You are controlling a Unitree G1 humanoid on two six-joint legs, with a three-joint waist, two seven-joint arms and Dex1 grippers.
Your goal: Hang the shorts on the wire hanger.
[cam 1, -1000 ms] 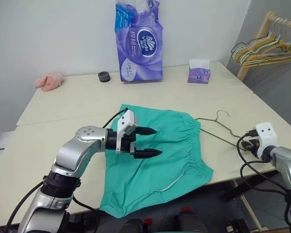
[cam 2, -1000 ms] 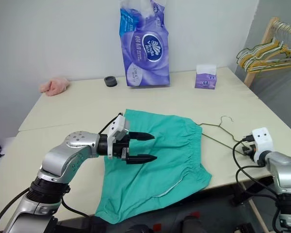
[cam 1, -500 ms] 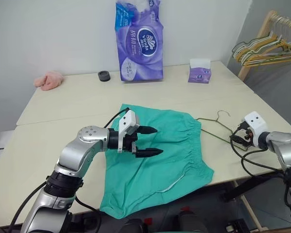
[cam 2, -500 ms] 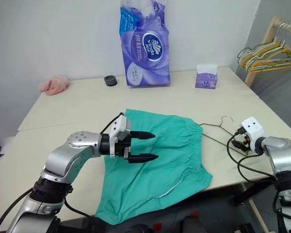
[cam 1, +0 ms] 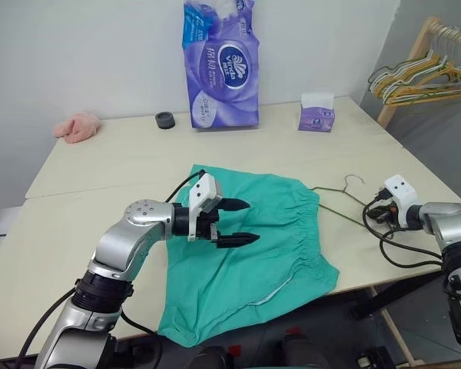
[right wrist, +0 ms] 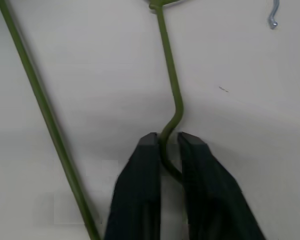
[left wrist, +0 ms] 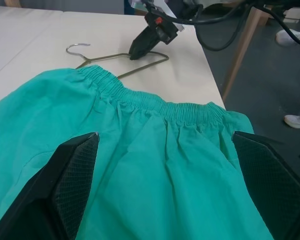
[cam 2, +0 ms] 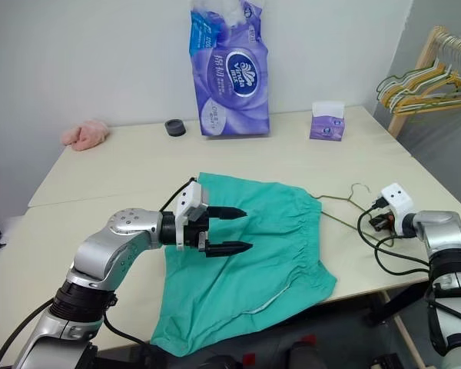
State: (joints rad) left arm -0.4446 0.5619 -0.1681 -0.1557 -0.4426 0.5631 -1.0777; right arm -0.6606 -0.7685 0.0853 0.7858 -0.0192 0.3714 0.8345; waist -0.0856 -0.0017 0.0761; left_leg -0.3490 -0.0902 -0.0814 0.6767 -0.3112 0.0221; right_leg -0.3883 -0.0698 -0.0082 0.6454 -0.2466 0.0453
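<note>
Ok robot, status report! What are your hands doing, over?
Left gripper open, hovering over the shorts. Right gripper shut on the wire hanger, hanger flat on the table. Nothing in the way.

A tall purple tissue pack (cam 1: 220, 65) stands at the back of the pale table (cam 1: 123, 165). Just beside the pack lies a small black ring (cam 1: 165, 121); farther the same way, a pink cloth lump (cam 1: 77, 127). On the pack's other side sits a small purple tissue box (cam 1: 316, 113), and beyond that a wooden rack of hangers (cam 1: 422, 75).
</note>
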